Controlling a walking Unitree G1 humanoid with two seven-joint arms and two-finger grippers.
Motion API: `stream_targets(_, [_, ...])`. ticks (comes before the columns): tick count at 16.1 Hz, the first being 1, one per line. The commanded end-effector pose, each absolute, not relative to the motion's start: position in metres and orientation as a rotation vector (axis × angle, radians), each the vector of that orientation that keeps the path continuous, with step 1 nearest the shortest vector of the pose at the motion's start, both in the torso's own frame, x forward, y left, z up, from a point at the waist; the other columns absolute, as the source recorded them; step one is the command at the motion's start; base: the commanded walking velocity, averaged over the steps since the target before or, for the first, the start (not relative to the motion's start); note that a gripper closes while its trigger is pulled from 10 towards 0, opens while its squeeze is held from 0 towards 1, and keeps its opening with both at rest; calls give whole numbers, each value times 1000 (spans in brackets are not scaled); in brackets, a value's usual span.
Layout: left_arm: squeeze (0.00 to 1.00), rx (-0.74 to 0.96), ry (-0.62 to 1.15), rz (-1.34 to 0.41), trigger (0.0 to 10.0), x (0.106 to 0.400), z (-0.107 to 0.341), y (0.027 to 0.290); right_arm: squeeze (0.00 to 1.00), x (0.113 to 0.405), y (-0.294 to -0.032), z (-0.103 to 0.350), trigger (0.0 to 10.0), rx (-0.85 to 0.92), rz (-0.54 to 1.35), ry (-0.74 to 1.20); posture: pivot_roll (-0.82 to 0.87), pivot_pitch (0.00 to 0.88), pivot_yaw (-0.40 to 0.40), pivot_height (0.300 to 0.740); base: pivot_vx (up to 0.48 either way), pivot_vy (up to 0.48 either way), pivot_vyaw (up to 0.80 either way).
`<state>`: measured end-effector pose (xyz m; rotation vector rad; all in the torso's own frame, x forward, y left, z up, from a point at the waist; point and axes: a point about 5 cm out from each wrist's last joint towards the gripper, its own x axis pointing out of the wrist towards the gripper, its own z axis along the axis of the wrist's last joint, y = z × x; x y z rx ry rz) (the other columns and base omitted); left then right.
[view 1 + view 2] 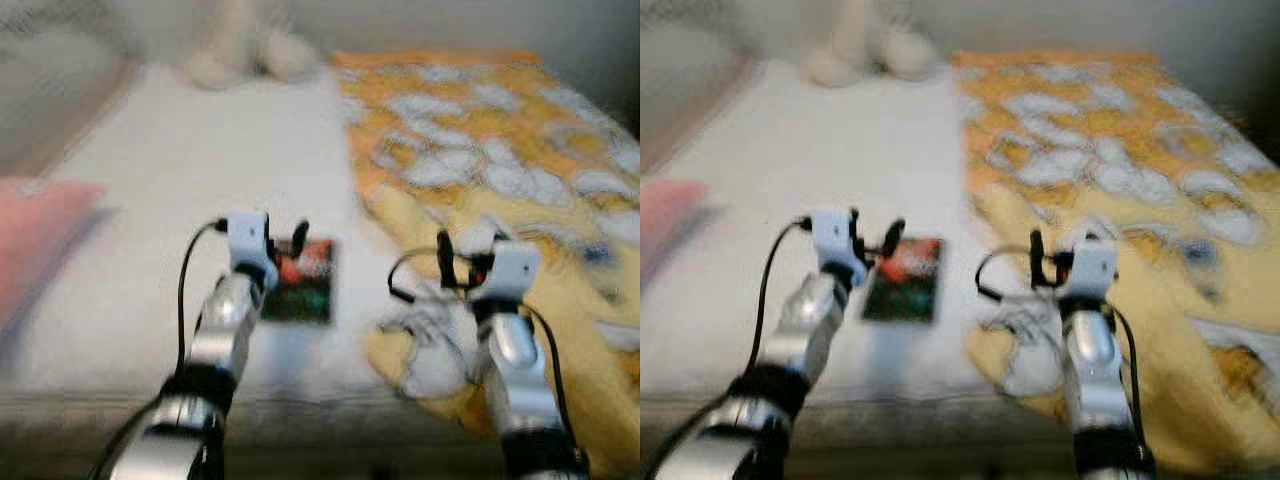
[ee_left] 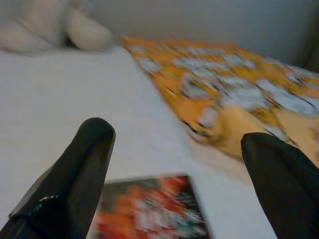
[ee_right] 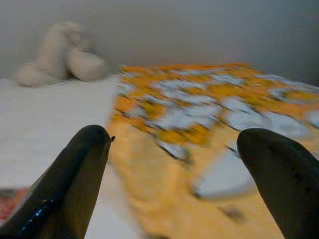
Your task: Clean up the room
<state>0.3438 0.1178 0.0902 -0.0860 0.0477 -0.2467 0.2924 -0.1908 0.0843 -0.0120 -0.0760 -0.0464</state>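
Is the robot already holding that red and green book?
No, the book lies flat on the white bed, below the left gripper's open fingers.

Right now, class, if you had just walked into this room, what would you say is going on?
A humanoid robot stands at a bed with both arms held out over it. Its left gripper is open above a red and green book lying flat on the white sheet. Its right gripper is open over a rumpled yellow and white blanket. Neither holds anything. A pale soft toy sits at the far end.
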Motion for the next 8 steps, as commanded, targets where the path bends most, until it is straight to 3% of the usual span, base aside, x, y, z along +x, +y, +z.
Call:
stream_targets(1, [0,-93,75,-190,10000,351,92,128,0,293,-191,80,10000,-14,-33,-33,-141,0,35,740,0,0,-700])
stream_targets(7, [0,-72,67,-211,10000,357,97,127,0,284,-192,80,10000,-41,-21,-35,-180,0,49,740,0,0,-643])
stream_targets(8, [0,-89,77,-207,10000,358,96,127,0,280,-194,77,10000,-45,-24,-22,-184,0,51,740,0,386,-619])
